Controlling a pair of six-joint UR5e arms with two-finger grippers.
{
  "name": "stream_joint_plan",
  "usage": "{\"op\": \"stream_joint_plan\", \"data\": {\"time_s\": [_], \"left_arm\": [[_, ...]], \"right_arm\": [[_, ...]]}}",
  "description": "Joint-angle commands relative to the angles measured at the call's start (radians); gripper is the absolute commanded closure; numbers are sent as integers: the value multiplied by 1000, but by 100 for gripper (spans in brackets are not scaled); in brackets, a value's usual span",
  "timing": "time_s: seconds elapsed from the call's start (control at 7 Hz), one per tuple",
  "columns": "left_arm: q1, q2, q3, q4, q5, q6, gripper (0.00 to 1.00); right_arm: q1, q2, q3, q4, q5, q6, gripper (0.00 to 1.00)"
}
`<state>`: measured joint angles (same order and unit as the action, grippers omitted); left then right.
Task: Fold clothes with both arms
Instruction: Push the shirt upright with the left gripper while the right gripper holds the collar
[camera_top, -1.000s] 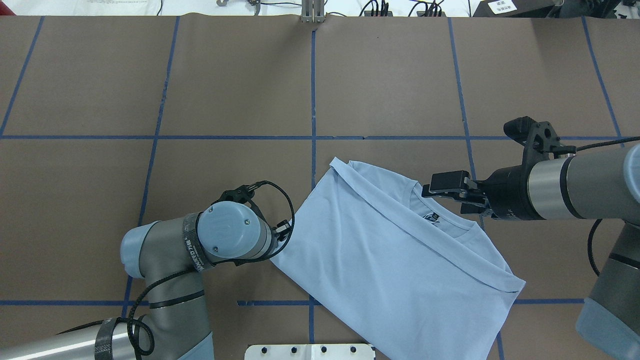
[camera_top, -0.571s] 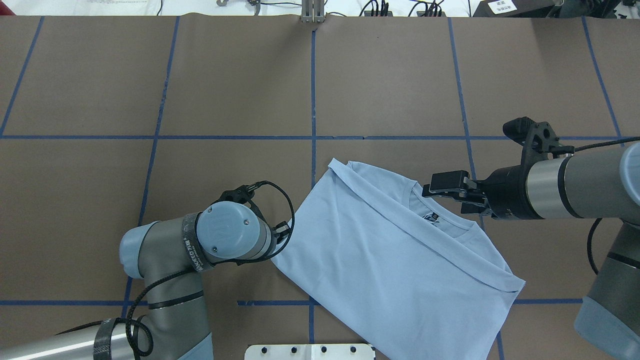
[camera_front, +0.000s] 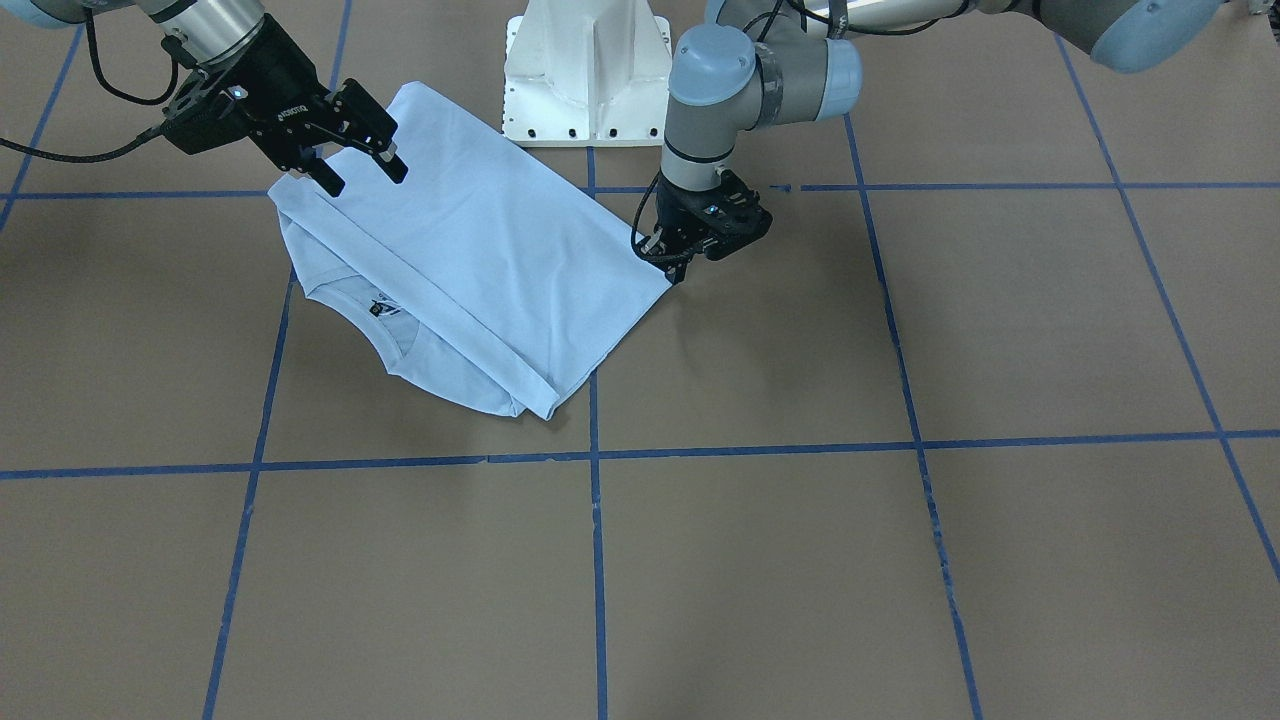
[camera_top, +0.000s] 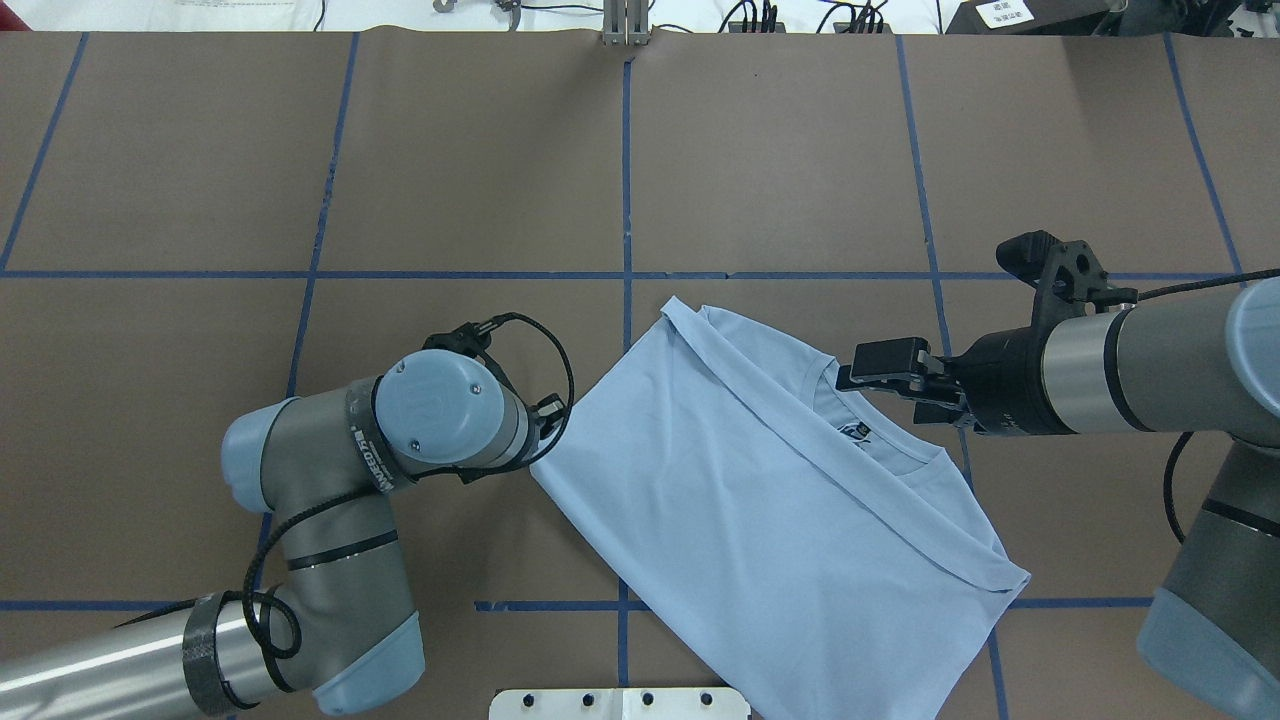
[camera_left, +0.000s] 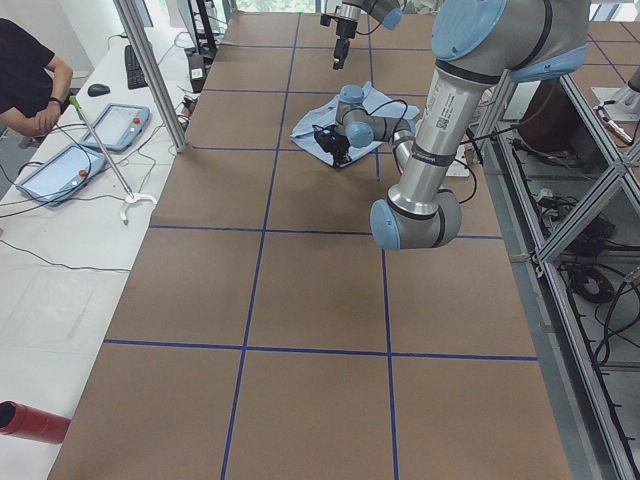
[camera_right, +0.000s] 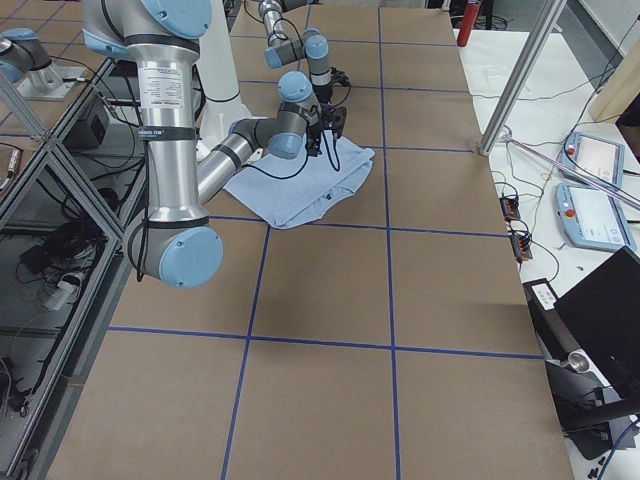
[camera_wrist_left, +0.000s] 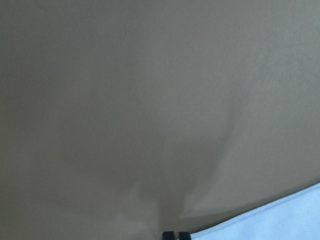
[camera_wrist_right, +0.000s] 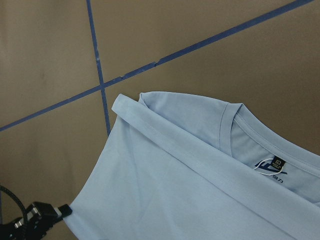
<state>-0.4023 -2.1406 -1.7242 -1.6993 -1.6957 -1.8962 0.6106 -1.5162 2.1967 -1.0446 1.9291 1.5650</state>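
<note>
The pale blue T-shirt (camera_top: 740, 510) lies folded flat and askew on the brown table, neck label up; it also shows in the front view as the T-shirt (camera_front: 480, 250). My left gripper (camera_front: 674, 270) points down at the shirt's corner on the robot's left. In the left wrist view its fingertips (camera_wrist_left: 170, 235) sit close together at the cloth edge, shut on the corner. The wrist hides it from overhead. My right gripper (camera_front: 366, 180) hovers open above the shirt's edge near the collar, holding nothing. From overhead the right gripper (camera_top: 880, 385) sits beside the neck label (camera_top: 857, 431).
The white pedestal base (camera_front: 590, 70) stands just behind the shirt. Blue tape lines (camera_top: 626, 180) grid the brown table. A person (camera_left: 30, 80) sits at a side bench with tablets (camera_left: 75, 150), beyond the table's far side. A red cylinder (camera_left: 30, 420) lies on that bench.
My left arm has moved away from the base, dragging the shirt's corner with it. The whole shirt has shifted and turned slightly. The right gripper has barely moved.
</note>
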Motion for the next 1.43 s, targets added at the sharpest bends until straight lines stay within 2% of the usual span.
{"op": "stream_joint_plan", "data": {"time_s": [0.0, 0.29, 0.71, 1.0, 1.29], "left_arm": [[-87, -27, 66, -14, 54, 17, 100], [-172, -42, 200, -164, 59, 123, 100], [-249, -146, 305, -220, 64, 319, 100], [-280, -247, 552, -426, 123, 391, 100], [-306, -310, 694, -595, 128, 507, 100]], "right_arm": [[0, 11, -3, 0, -4, 0, 0], [-3, 33, -5, 0, -8, 1, 0], [-9, 44, -25, 0, -16, 1, 0], [-11, 44, -28, 0, -18, 1, 0], [-14, 45, -25, 0, -19, 3, 0]]}}
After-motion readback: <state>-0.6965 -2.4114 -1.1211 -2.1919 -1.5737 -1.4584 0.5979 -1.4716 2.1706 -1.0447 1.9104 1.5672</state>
